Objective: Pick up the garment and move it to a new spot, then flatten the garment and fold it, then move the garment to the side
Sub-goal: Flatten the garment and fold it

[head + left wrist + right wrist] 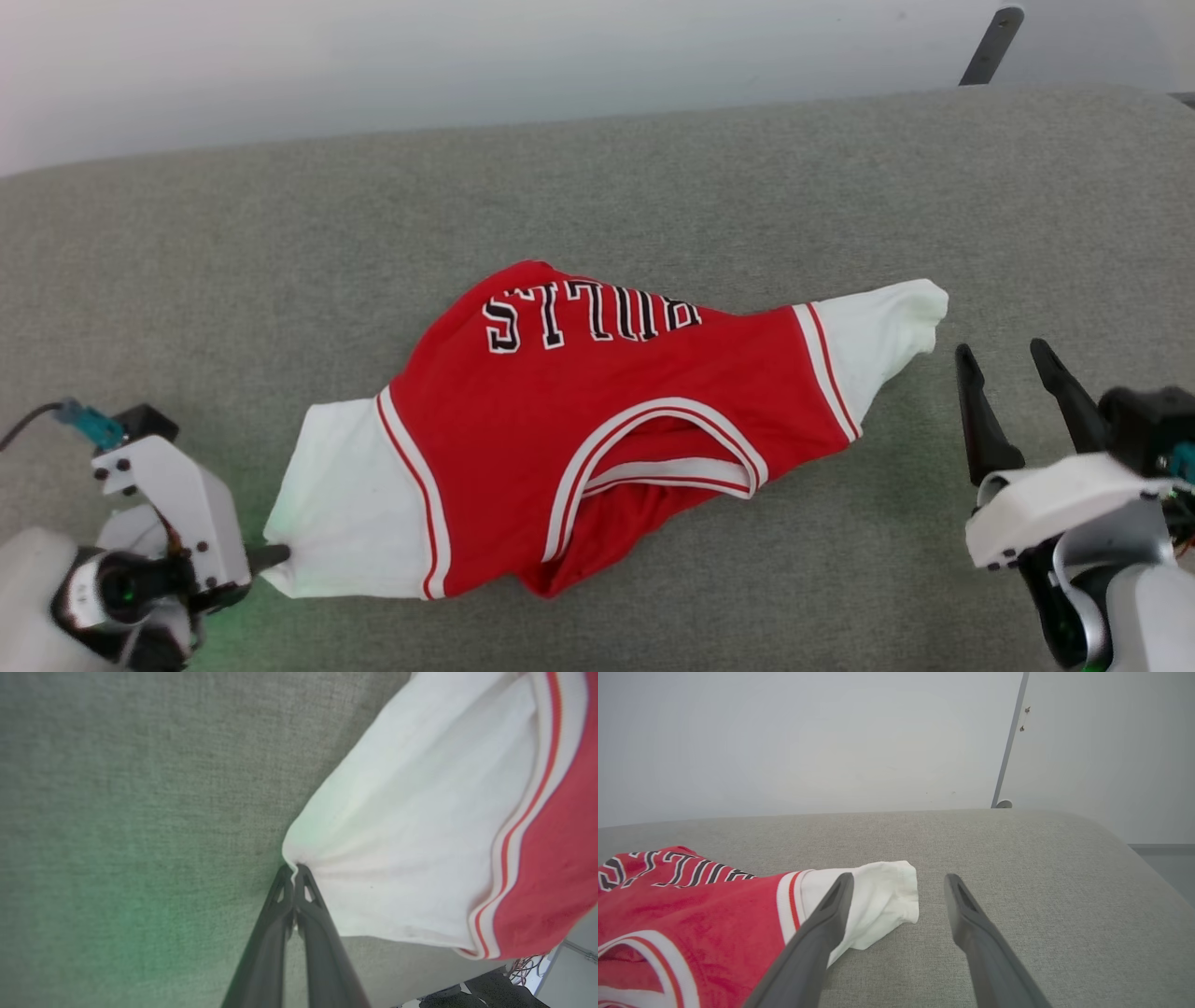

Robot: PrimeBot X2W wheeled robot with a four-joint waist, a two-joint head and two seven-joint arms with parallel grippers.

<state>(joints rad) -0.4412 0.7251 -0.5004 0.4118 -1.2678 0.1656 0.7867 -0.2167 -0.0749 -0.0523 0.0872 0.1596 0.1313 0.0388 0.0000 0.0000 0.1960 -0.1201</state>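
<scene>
The red jersey garment (597, 420) lies crumpled on the grey cushion, collar toward me and the "BULLS" print upside down at its far side. One white sleeve (350, 504) points left, the other (882, 341) right. My left gripper (275, 557) is shut on the near corner of the left sleeve (397, 858), its fingertips pinching the cloth edge in the left wrist view, gripper (294, 870). My right gripper (1004, 359) stands open just right of the right sleeve (878, 896), apart from it; in the right wrist view, gripper (899, 882), nothing lies between its fingers.
The grey upholstered surface (280, 243) stretches wide around the garment, with a pale wall behind it. A dark metal post (991, 45) rises at the back right. The cushion's right edge (1148, 868) curves down toward the floor.
</scene>
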